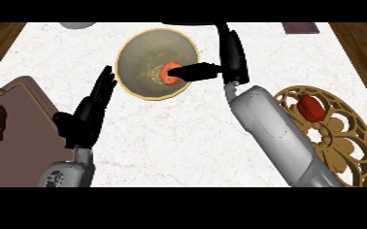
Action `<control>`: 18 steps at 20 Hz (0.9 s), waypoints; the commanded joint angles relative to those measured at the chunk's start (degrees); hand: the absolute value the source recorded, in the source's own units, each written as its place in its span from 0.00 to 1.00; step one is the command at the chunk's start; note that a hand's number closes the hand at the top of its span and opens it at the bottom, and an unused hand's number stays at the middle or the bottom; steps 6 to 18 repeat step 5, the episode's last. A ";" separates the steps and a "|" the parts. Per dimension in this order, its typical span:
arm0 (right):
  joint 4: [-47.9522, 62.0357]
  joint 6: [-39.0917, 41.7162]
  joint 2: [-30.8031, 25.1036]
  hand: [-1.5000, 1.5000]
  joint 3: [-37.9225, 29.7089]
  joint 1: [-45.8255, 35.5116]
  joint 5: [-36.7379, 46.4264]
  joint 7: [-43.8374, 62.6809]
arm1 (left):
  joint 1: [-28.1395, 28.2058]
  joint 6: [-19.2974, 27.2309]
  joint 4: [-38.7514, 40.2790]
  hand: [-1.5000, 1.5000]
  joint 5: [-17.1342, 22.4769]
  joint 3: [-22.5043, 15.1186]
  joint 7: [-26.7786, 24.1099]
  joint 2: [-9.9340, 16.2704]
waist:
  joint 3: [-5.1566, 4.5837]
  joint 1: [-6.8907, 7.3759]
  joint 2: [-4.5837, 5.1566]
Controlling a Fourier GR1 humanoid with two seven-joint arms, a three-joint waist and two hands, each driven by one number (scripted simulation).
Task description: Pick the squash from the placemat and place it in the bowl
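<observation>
Nearest you, the left hand (pixel 90 111) rests on the marble counter (pixel 186 136), fingers straight and together. Beyond it, your right hand (pixel 204 71) reaches leftward over the bowl (pixel 136 85), fingers pinching the squash (pixel 169 73) at their tips, inside the rim, clear of the placemat (pixel 331 140).

I see a white marbled tabletop (pixel 179 126). A brown board (pixel 25 111) lies at its left edge, a dark maroon thing (pixel 299 27) at the far right, and perhaps a pale dish (pixel 77 25) far left.
</observation>
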 commanded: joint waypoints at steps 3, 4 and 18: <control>-10.72 3.66 -0.56 0.00 0.44 9.74 3.12 0.68 | 0.35 -0.23 -2.89 0.50 -0.20 0.16 1.90 0.07 | -0.01 0.24 0.03; -12.53 5.32 -1.87 0.00 -0.46 10.74 3.11 0.45 | -0.30 1.31 -1.56 0.50 -1.80 -1.30 1.26 -1.65 | -0.01 0.17 0.05; -11.99 6.11 -0.57 0.00 -1.02 10.01 3.94 1.75 | 0.09 -0.24 2.04 0.50 -0.82 0.09 -2.27 -0.97 | -0.02 0.24 0.10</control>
